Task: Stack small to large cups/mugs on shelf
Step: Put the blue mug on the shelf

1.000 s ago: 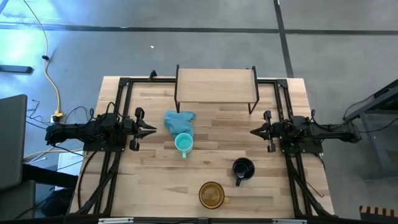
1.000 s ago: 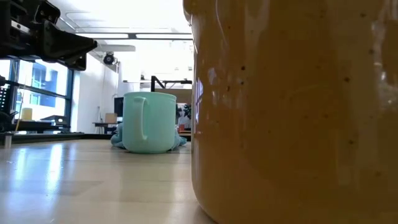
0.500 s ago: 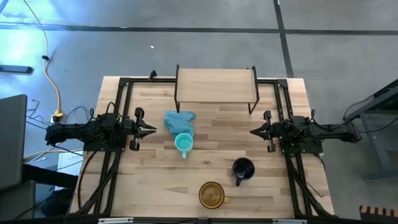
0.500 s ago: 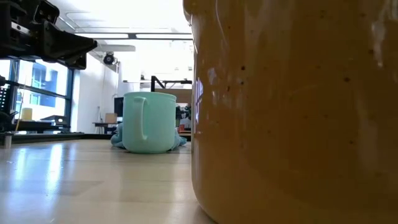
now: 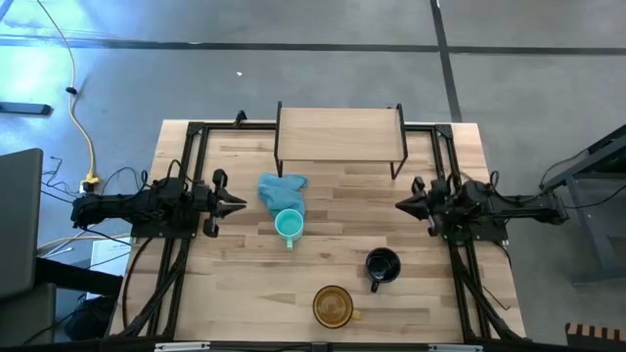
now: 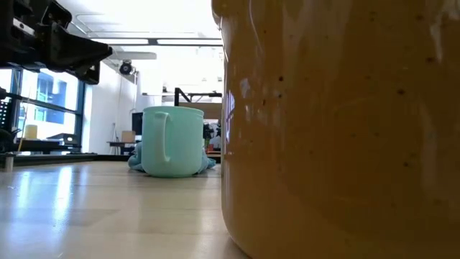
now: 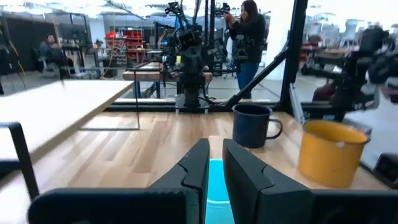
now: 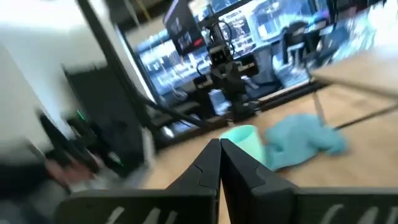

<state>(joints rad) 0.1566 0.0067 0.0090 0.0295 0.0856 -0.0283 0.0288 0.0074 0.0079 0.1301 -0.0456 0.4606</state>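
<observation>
The small turquoise mug (image 5: 289, 226) stands upright on the table mid-left, its handle toward the near edge, with the blue-teal cloth (image 5: 282, 189) just behind it. Toward the near right, the black mug (image 5: 382, 265) is upright too. At the near edge the amber-brown mug (image 5: 334, 305) fills the low view's right (image 6: 330, 129). The shelf (image 5: 339, 134) stands on its black legs at the far edge. My left gripper (image 5: 242, 203) hovers left of the turquoise mug, shut but for a thin slit (image 7: 215, 155). My right gripper (image 5: 399, 205) hovers at the right, shut (image 8: 219, 149), pointing at the turquoise mug (image 8: 241, 140).
Black arm frames run along the table's left and right sides. Bare wood lies between the mugs and in front of the shelf. People and other robot stations show in the room beyond the table in the left wrist view.
My right arm has begun to move: its wrist stands slightly differently in the high view, and its wrist view is blurred. The mugs, cloth and left arm have kept still.
</observation>
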